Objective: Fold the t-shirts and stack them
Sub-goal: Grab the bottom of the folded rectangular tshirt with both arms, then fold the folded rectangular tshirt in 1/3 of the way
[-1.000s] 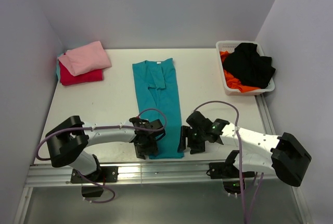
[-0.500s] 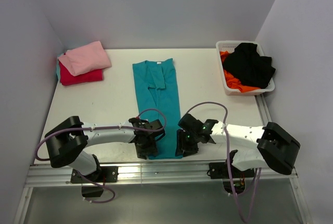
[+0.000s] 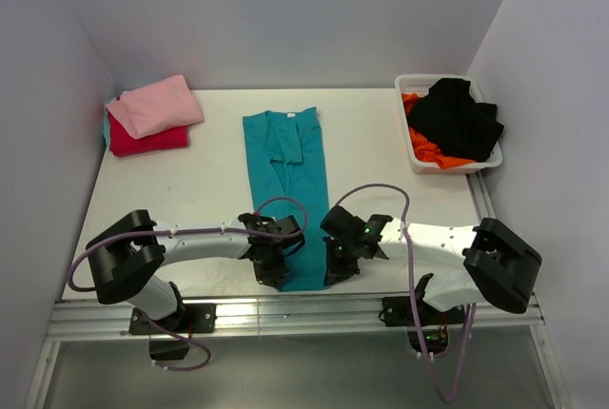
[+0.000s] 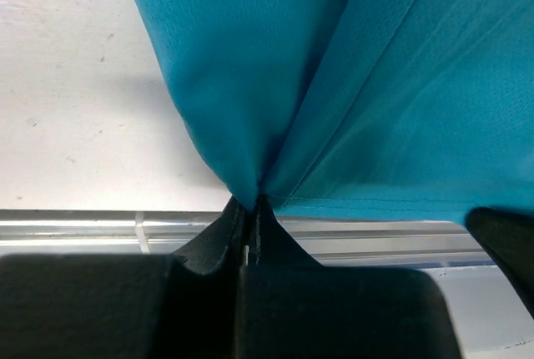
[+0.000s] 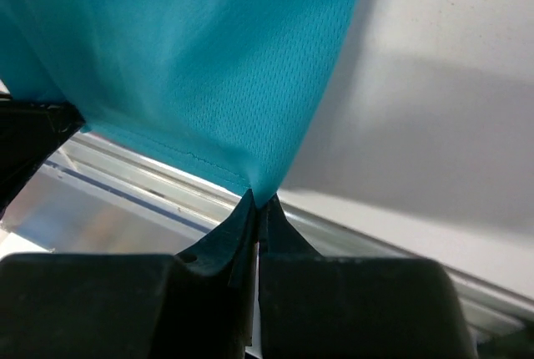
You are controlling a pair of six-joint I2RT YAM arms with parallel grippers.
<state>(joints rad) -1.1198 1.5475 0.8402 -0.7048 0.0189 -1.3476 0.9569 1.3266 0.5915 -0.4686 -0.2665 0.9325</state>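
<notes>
While the teal t-shirt (image 3: 285, 176) lies in a narrow strip down the middle of the desk (image 3: 190, 190), the left gripper (image 4: 249, 203) is pinched tight on its near left hem corner and the right gripper (image 5: 256, 199) on its near right corner. At far left the pink t-shirt (image 3: 157, 105) rests on the red t-shirt (image 3: 143, 140). At far right the black t-shirt (image 3: 461, 119) and the orange t-shirt (image 3: 428, 149) fill the white basket (image 3: 411, 81).

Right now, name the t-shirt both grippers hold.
The teal t-shirt: left gripper and right gripper pinch its near hem. The others lie apart, untouched.
</notes>
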